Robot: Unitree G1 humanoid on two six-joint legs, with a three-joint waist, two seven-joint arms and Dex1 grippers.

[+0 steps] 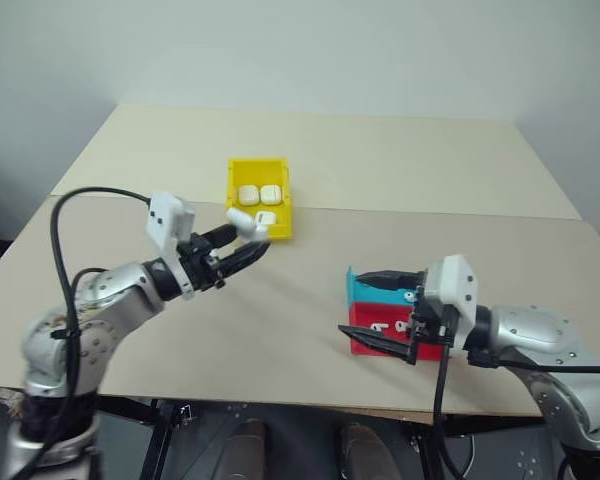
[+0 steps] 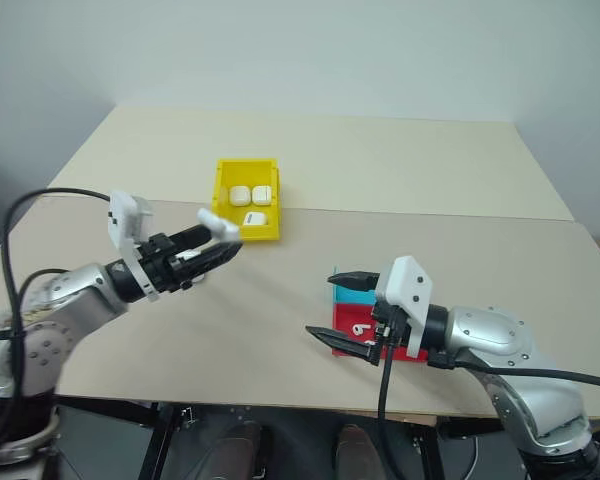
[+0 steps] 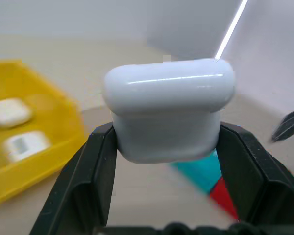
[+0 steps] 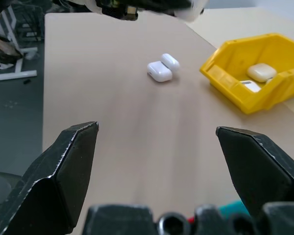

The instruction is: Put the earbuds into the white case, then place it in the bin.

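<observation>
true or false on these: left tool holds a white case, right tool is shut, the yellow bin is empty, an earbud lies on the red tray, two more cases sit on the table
1. The left tool holds a white case. True.
2. The right tool is shut. False: its fingers stand wide apart with nothing between them.
3. The yellow bin is empty. False: white cases already lie in it.
4. An earbud lies on the red tray. True.
5. Two more cases sit on the table. True: they lie side by side on it.
</observation>
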